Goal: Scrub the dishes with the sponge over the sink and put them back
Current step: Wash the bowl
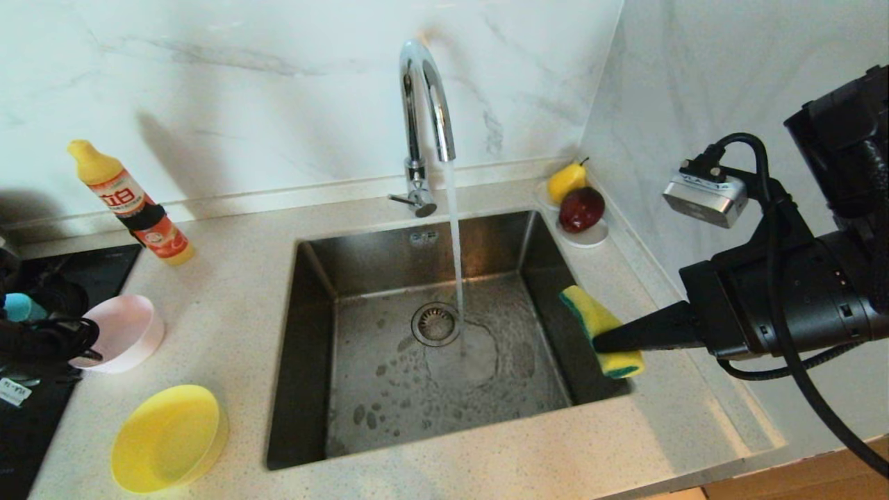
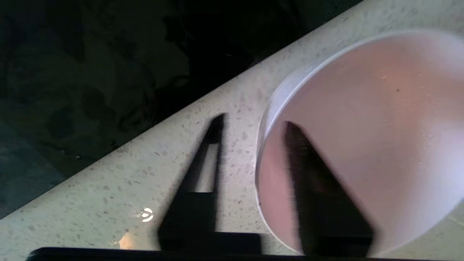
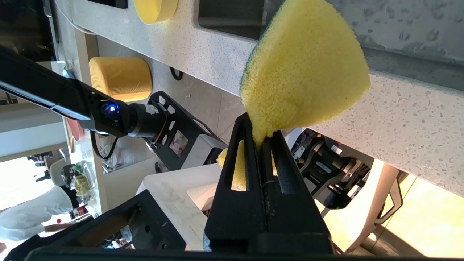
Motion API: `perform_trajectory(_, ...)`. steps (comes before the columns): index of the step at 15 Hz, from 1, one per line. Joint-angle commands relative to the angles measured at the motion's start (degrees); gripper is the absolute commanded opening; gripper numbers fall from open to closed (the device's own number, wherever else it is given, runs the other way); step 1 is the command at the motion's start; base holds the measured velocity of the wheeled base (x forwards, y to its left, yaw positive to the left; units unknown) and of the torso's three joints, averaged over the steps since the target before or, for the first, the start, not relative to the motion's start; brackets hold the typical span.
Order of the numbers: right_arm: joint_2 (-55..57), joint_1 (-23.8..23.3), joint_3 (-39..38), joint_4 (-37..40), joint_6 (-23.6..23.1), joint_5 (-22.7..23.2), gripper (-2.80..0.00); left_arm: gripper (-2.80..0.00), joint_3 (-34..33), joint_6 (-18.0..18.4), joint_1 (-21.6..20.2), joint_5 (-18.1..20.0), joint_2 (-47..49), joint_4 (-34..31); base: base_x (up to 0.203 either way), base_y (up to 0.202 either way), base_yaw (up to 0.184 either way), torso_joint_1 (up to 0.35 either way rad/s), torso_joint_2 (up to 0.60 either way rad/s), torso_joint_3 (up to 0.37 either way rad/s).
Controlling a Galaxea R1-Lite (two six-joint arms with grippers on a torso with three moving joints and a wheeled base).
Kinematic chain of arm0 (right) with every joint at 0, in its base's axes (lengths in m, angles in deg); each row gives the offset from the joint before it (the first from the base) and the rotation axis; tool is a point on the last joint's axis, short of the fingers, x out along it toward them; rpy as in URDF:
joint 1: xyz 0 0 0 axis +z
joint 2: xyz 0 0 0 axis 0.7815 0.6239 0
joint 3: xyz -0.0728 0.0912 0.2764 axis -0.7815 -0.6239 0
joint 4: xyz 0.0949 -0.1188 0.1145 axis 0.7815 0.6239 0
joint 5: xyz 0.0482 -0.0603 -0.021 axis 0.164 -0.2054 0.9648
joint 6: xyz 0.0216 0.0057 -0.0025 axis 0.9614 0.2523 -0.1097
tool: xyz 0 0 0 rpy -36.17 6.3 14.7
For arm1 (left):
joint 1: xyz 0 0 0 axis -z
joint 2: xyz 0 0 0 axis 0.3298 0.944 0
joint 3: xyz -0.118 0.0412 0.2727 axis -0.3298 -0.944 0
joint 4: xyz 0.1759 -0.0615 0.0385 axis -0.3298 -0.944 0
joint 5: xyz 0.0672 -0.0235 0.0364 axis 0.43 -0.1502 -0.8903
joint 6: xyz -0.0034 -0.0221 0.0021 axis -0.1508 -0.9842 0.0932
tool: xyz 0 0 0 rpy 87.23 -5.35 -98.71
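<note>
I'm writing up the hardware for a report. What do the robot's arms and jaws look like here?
Both arms are matte black. The right gripper has two long, tapered black jaws with slotted cut-outs; behind it sit a silver box-shaped camera and looping black cables. The left gripper has matching pointed black jaws, one slotted. The left arm shows a small blue light and a white label.

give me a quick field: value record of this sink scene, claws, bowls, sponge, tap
left claw: open, straddling the rim of the pink bowl, one finger inside, one outside
right claw: shut on the sponge, at the sink's right edge
sink: wet basin, no bowl inside
tap: running, stream landing beside the drain
yellow bowl: on the counter, near front left corner
blue bowl: not clearly in view
</note>
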Motion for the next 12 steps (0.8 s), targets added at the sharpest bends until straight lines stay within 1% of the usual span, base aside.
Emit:
perform_trajectory(1,-0.02,0.10,-0.04,0.18,0.13,0.15,-2.80,0.00,0.37,-0.26,-0.73,0.71,-0.62,-0.10,0.000,0.000,0.000,0.000,0.00,0.000)
perform_trajectory(4,0.07,0.10,-0.04,0.18,0.30,0.15,-2.80,0.00,1.02,-0.42,-1.26,2.39,-5.04,-0.77,0.000,0.000,0.000,0.000,0.00,0.000)
perform_trajectory(6,0.24,0.10,-0.13,0.18,0.30,0.15,-2.80,0.00,1.36,-0.43,-1.32,2.65,-9.56,-1.00,0.000,0.000,0.000,0.000,0.00,0.000)
perform_trajectory(7,0.33,0.10,-0.04,0.18,0.30,0.15,-2.80,0.00,1.41,-0.26,-1.33,3.36,-12.19,-1.08,0.000,0.000,0.000,0.000,0.00,0.000)
perform_trajectory(8,0.10,0.10,-0.04,0.18,0.30,0.15,-2.80,-2.80,1.51,0.06,-1.31,4.97,-14.67,-1.27,0.000,0.000,0.000,0.000,0.00,0.000)
perform_trajectory(9,-0.02,0.10,0.05,0.18,0.30,0.15,-2.80,-2.80,1.86,0.68,-1.28,7.11,-16.68,-2.12,0.000,0.000,0.000,0.000,0.00,0.000)
perform_trajectory(10,-0.11,0.10,0.05,0.18,0.13,0.06,-2.80,-2.80,2.17,2.38,-1.26,8.67,-18.45,-4.27,0.000,0.000,0.000,0.000,0.00,0.000)
perform_trajectory(12,-0.20,0.10,-0.13,0.18,0.30,0.15,-2.80,-2.80,2.04,9.31,0.01,9.54,-20.61,-9.40,0.000,0.000,0.000,0.000,0.00,0.000)
